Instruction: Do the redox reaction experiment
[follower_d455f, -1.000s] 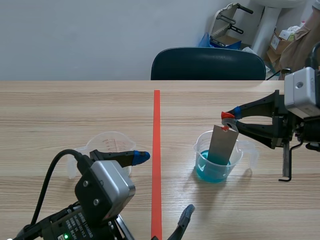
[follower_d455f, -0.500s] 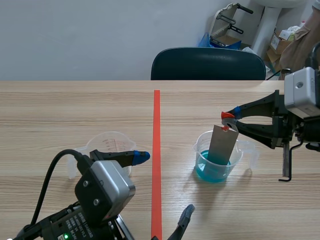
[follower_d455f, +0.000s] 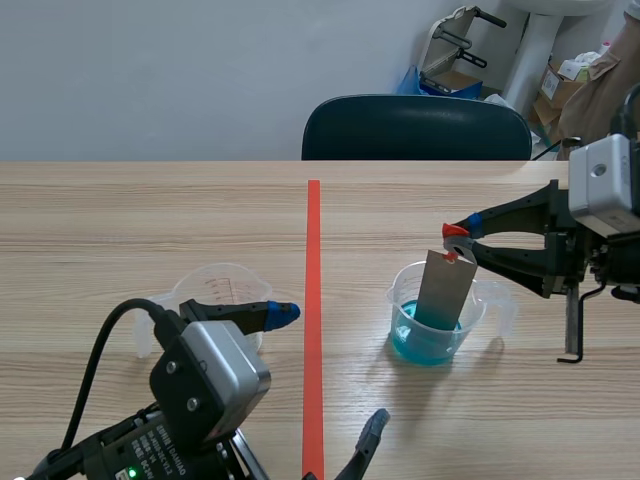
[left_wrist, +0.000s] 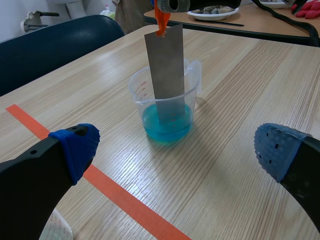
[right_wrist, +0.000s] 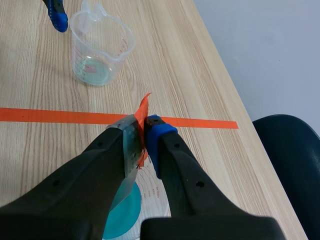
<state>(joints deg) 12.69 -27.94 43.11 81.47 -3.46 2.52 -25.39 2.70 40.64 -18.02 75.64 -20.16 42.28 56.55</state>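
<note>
The right hand is clamping its two fingers on the orange-red tab at the top of a flat grey metal strip, and is holding that strip almost upright, leaning a little. In the right wrist view the tab is poking up between the blue pad and the other finger. The strip is reaching down into a clear plastic measuring beaker, and its lower end is sitting in the blue liquid that is filling the bottom of the beaker. The beaker is standing on the wooden counter to the right of the orange tape line, with its handle pointing toward the right arm.

The left hand is hanging open low over the near part of the counter, its fingers spread wide and gripping nothing. From the left wrist view, the beaker and strip are lying well ahead, between the two blue pads. In the scene view one blue-tipped finger is pointing across a second clear measuring cup, which is standing on the left side of the tape line, well apart from the beaker. The right wrist view is showing only a faint greenish film on that cup's bottom.

A dark blue chair is standing behind the far edge of the counter.
</note>
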